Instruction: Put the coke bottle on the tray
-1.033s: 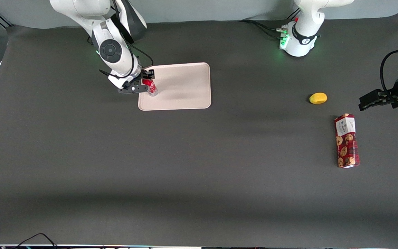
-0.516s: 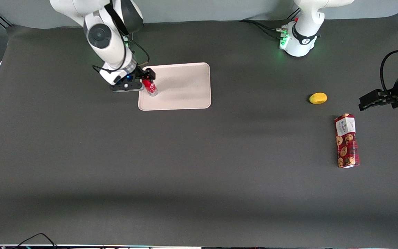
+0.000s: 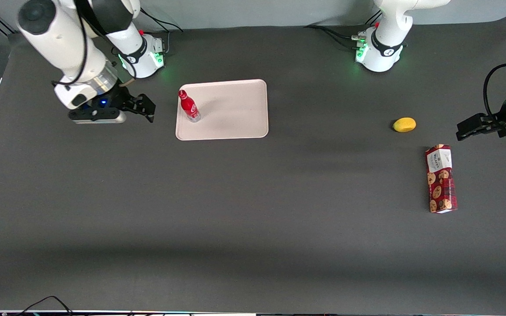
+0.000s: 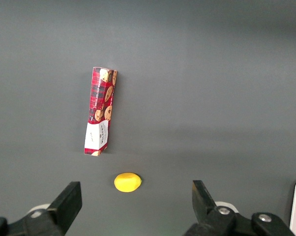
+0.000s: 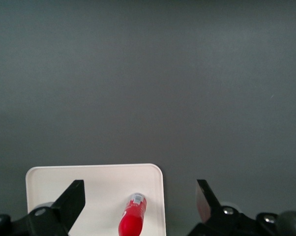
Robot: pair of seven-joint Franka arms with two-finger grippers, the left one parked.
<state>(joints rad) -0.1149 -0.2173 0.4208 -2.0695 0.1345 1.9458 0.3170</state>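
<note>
- Since 0.5 s ago my gripper has let go of the coke bottle and pulled clear of the tray, toward the working arm's end of the table; the bottle has stayed where it stood.
- Around the work area I see a yellow fruit and a red cookie box, both well away toward the parked arm's end of the table, the box lying flat and nearer the front camera than the fruit.
- Between gripper and bottle I see only bare dark table.
- My gripper hangs above the table, well apart from the tray's edge, its fingers spread wide and holding nothing; in the wrist view the bottle shows between them.
- On the tray stands 1 item only: the coke bottle, upright, near the rim at the end closest to my gripper.
</note>
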